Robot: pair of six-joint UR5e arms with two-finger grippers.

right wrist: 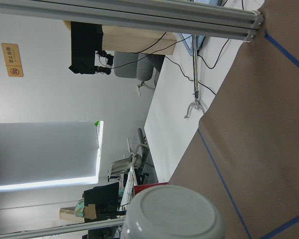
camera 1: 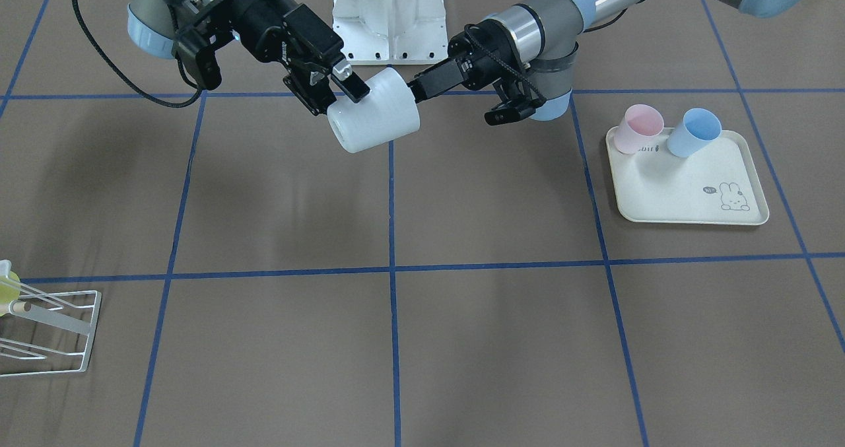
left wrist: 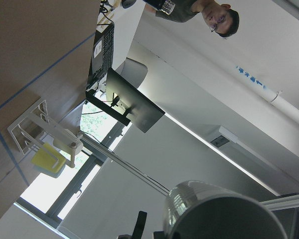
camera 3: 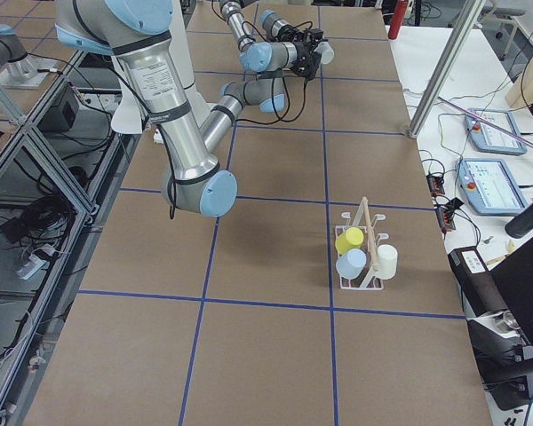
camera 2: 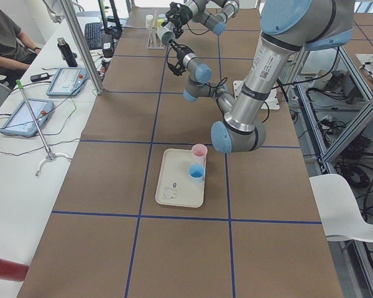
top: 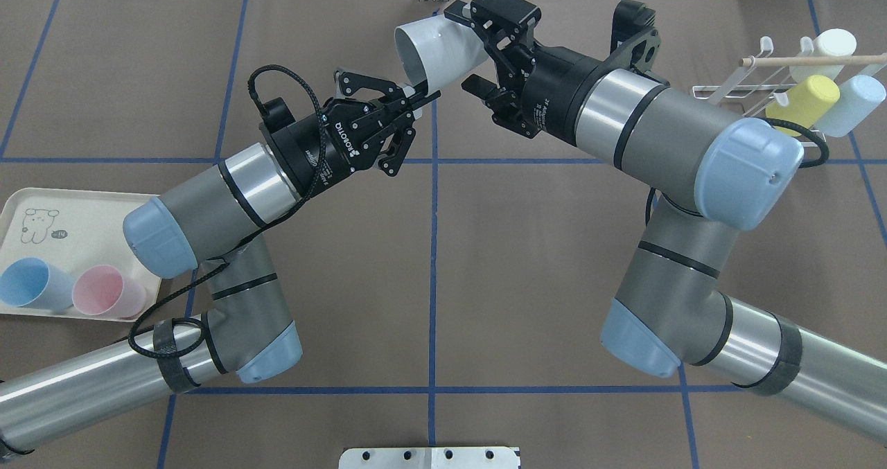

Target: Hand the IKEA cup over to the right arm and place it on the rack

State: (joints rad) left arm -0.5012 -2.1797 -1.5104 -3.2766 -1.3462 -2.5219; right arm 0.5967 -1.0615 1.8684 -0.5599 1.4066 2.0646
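A white IKEA cup (top: 433,50) hangs on its side above the far middle of the table, also in the front view (camera 1: 376,113). My left gripper (top: 423,97) is shut on its rim at the open end. My right gripper (top: 463,48) is open, with one finger on each side of the cup's base end, and a small gap shows at one finger. The right wrist view shows the cup's base (right wrist: 174,214) close up. The white wire rack (top: 762,74) with a wooden dowel stands at the far right of the table.
The rack holds a yellow cup (top: 804,102), a pale blue cup (top: 856,105) and a white cup (top: 831,46). A cream rabbit-print tray (top: 69,206) at the left holds a pink cup (top: 107,292) and a blue cup (top: 31,282). An operator sits beyond the table's far edge.
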